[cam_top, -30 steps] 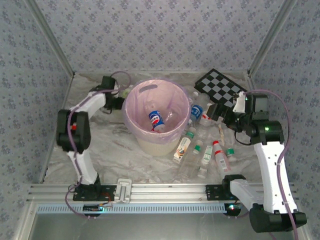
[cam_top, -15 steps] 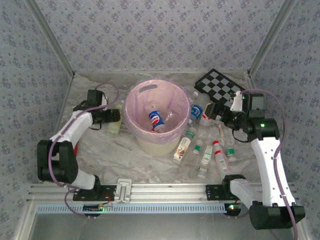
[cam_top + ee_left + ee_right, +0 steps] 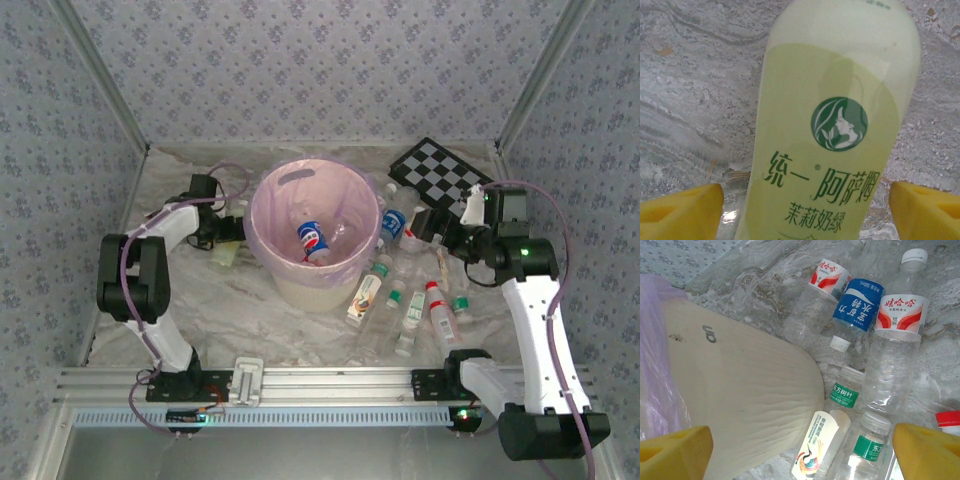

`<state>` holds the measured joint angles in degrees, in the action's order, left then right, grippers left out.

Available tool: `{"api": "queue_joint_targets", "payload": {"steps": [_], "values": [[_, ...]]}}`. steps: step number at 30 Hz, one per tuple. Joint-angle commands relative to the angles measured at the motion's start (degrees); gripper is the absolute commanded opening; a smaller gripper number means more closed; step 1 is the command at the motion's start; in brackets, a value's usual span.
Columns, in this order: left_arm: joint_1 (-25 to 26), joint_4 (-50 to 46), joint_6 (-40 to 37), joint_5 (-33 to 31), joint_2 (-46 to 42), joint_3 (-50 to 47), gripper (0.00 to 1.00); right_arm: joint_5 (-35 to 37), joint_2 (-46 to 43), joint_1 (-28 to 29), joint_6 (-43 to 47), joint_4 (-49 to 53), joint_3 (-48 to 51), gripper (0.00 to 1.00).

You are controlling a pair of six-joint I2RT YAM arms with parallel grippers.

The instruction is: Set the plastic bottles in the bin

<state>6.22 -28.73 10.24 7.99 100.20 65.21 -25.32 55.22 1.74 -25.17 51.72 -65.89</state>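
The left claw (image 3: 802, 207) hung wide open over a pale green bottle (image 3: 835, 125) lying on the bench (image 3: 215, 310) between the bin (image 3: 300, 290) and the left edge. One yellow finger (image 3: 682, 210) stood on either side of the bottle, and neither touched it. The bottle's long axis ran straight ahead of the claw, across the line between the fingers, so a squeeze looked set to catch it across its width. The left arm was plainly the nearer one for this pick.

On the other side of the bin, the right claw (image 3: 800, 450) also stood wide and empty above the heap of bottles (image 3: 890, 355) strewn from the bin's wall towards the right edge. A green-labelled bottle (image 3: 846, 390) lay closest ahead of it, its long axis pointing roughly away from the claw. A blue-and-red bottle (image 3: 312, 241) already lay inside the bin's pink liner (image 3: 270, 200), while others waited on the bench.
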Motion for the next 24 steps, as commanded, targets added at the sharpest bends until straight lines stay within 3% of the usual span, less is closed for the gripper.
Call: {"api": "queue_joint_targets", "payload": {"steps": [1, 9, 15, 18, 24], "values": [[-0.2, 1.7, 0.2, 0.5, 0.0, -0.5, 0.75, -0.4, 0.2, -0.4, 0.7, 1.2, -1.4, 0.93], [-0.5, -1.7, -1.1, -3.3, -4.6, 0.8, 0.50, -1.6, 0.3, -0.4, 0.4, 0.5, -4.4, 0.92], [-0.8, -7.2, -1.7, -6.1, -14.3, 3.8, 0.49, -7.0, 2.5, 0.4, -1.2, -3.8, -8.1, 0.91], [-0.5, -8.7, -0.6, -7.4, -22.7, 5.0, 0.46, -9.9, 4.2, 3.4, -2.5, -8.5, -11.0, 0.90], [4.4, -7.3, 0.1, -7.3, -41.2, 6.5, 0.37, -9.0, 10.1, 15.7, -2.1, -16.0, -20.8, 0.86]]}}
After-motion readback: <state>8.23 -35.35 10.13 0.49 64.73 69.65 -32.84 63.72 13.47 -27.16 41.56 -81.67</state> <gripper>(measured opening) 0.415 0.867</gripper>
